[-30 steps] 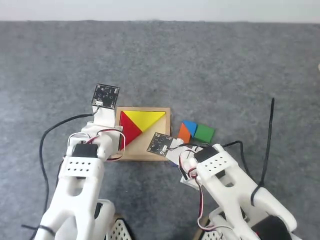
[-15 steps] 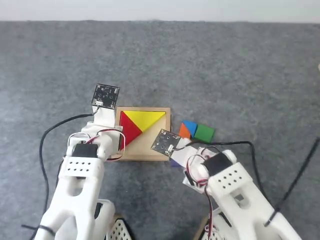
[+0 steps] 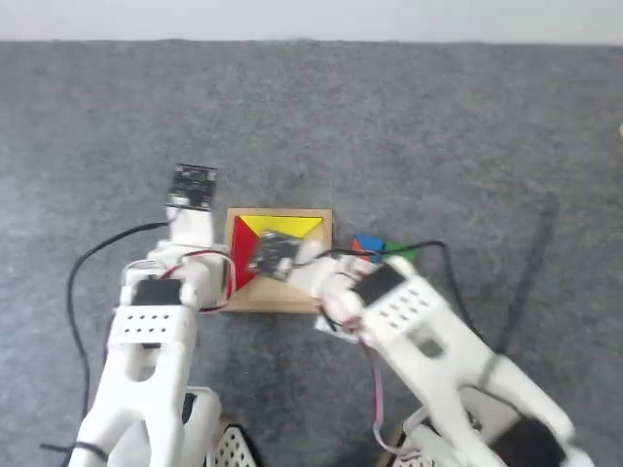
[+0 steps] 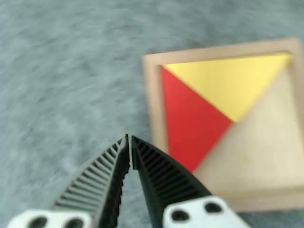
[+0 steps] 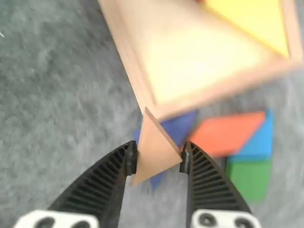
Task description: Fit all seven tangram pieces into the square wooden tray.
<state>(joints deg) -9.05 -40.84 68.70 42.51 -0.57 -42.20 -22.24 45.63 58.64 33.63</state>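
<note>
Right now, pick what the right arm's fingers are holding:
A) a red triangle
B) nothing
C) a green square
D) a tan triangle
D: in the right wrist view the right arm's fingers press on both sides of a tan triangle, held just off the corner of the wooden tray.

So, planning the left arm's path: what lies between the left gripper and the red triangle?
In the left wrist view, only a narrow strip of grey carpet and the tray's wooden rim separate the left gripper from the red triangle.
</note>
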